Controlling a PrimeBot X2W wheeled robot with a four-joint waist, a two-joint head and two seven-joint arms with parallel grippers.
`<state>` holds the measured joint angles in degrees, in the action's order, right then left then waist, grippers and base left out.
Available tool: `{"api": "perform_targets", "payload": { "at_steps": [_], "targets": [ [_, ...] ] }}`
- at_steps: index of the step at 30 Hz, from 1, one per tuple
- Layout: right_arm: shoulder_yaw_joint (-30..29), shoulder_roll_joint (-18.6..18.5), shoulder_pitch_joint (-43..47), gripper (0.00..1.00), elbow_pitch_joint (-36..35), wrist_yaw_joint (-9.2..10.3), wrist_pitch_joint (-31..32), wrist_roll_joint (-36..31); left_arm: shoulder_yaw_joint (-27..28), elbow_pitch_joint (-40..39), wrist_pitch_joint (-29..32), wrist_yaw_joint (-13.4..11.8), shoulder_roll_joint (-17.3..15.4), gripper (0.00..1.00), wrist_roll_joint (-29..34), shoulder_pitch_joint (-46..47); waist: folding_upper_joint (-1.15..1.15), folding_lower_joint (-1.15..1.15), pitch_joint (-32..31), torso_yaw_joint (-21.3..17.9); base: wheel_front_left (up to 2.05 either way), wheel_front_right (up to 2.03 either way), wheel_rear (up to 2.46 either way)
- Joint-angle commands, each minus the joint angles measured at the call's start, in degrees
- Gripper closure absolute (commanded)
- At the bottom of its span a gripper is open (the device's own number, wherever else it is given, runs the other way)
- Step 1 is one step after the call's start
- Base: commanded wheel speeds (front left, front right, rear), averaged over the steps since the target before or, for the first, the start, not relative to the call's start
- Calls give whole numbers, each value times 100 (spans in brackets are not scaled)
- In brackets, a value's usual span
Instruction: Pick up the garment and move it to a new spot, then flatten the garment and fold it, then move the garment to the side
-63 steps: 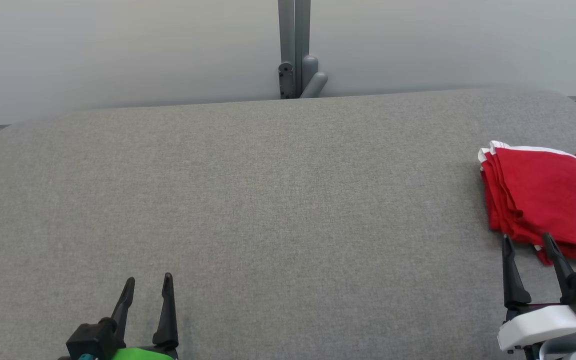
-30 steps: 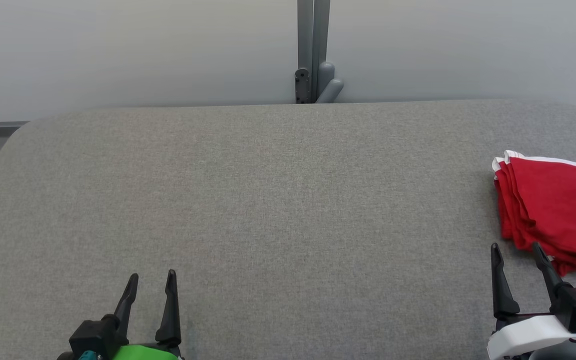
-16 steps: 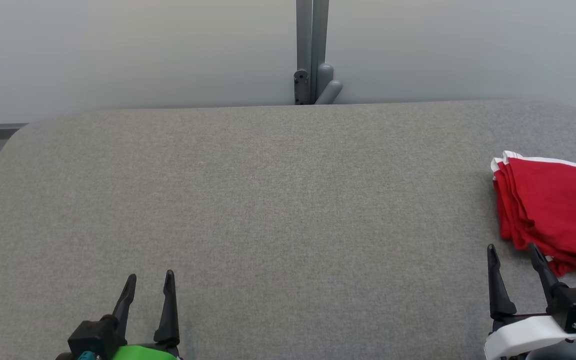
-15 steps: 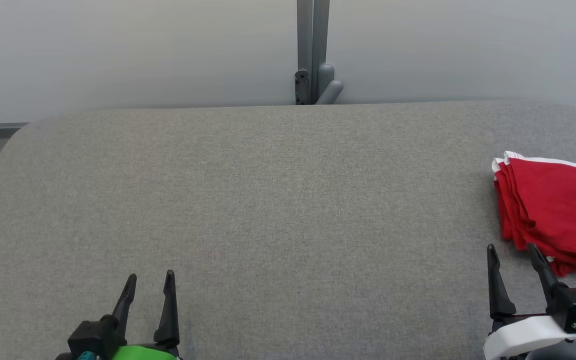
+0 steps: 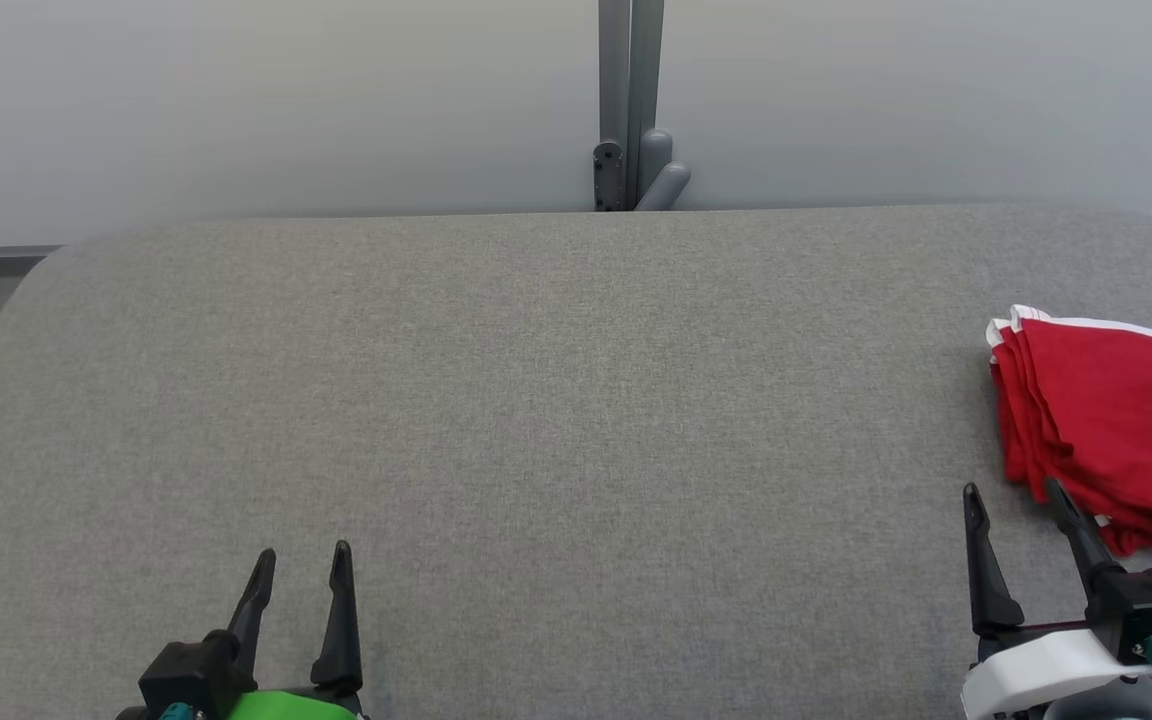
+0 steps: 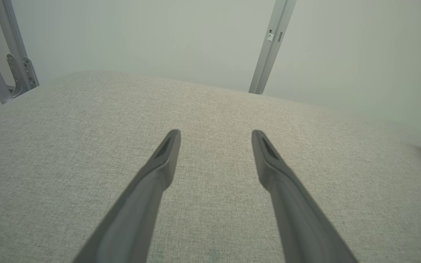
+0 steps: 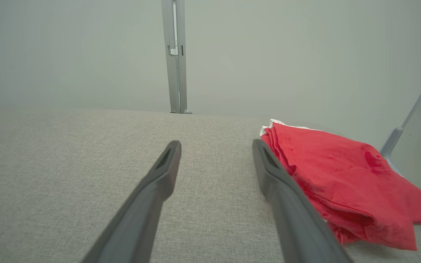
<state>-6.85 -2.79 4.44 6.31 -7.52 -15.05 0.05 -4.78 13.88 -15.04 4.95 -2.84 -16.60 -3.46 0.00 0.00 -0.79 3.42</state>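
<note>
Where the grey fabric counter [image 5: 556, 400] runs to the right edge of the head view, the folded red garment [image 5: 1116, 420] w/ white trim lies flat, partly cut off by the frame. The right claw [image 5: 1011, 488], lower right, is spread and holds nothing, its outer finger just beside the garment's near corner. The left claw [image 5: 304, 552], lower left, is also spread and empty, well apart from the cloth. A metal post [image 5: 629, 100] stands behind the counter's far edge, top centre. The right wrist view adds a slanted strut [image 7: 411, 113] past the garment. The left wrist view catches a hooked bracket [image 6: 16, 73], upper left. A wide stretch of fabric lies btwn the claws.
</note>
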Motion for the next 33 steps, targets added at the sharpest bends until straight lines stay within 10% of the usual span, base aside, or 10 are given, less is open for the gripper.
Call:
{"api": "perform_targets", "payload": {
  "at_steps": [1, 3, 4, 33],
  "targets": [
    [2, -20, 56, 0, -34, 7, -14, -23, 3, 6, -14, -19, -12, 0, -5, -5, 0, 0, 3, 6, 0, 0, 0],
    [9, -21, 66, 0, -73, 7, -14, -58, -2, 14, -14, -6, -12, 0, 0, -1, 0, 0, 9, 14, 0, 0, 0],
    [12, -1, 2, 100, -58, 0, 0, -36, -13, 9, 0, 1, 0, 100, -1, 0, 0, 0, 9, 14, 0, 0, 0],
    [2, 34, -310, 100, 387, 0, 640, 2604, 267, 218, 630, 76, 3, 100, -2184, 239, 0, 0, 26, -48, 0, 0, 0]
  ]
}}
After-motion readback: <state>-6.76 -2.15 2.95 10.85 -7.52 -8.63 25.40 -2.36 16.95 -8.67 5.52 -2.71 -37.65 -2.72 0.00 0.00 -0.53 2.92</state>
